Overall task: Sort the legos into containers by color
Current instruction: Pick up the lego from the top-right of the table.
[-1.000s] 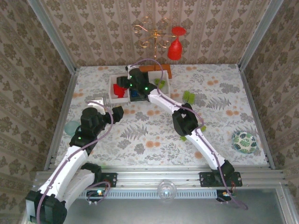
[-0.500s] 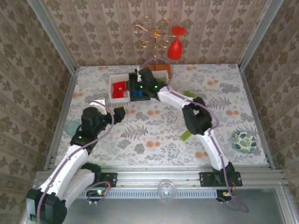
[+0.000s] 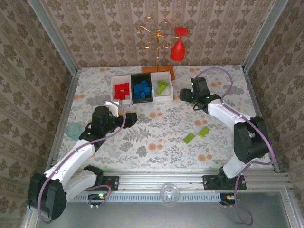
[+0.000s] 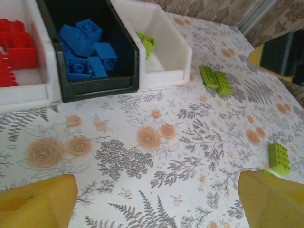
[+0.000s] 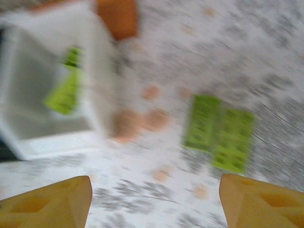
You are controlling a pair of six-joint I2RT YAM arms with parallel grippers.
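Four lime legos (image 4: pixel 209 76) lie loose on the bench (image 4: pixel 142 180), two touching near the white bin (image 4: pixel 166 61) holding greens. Right pincer (image 5: pixel 154 204) hovers over that pair, wide and empty; closing askew could catch both or flick one away. Left pincer (image 4: pixel 154 204) wide, empty.

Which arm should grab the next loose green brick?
The right arm: its wrist view looks down at two lime green plastic bricks beside the white bin, jaws open. The left arm sits farther off.

Color-sorted legos (image 3: pixel 141 89) in three containers (image 3: pixel 165 98)
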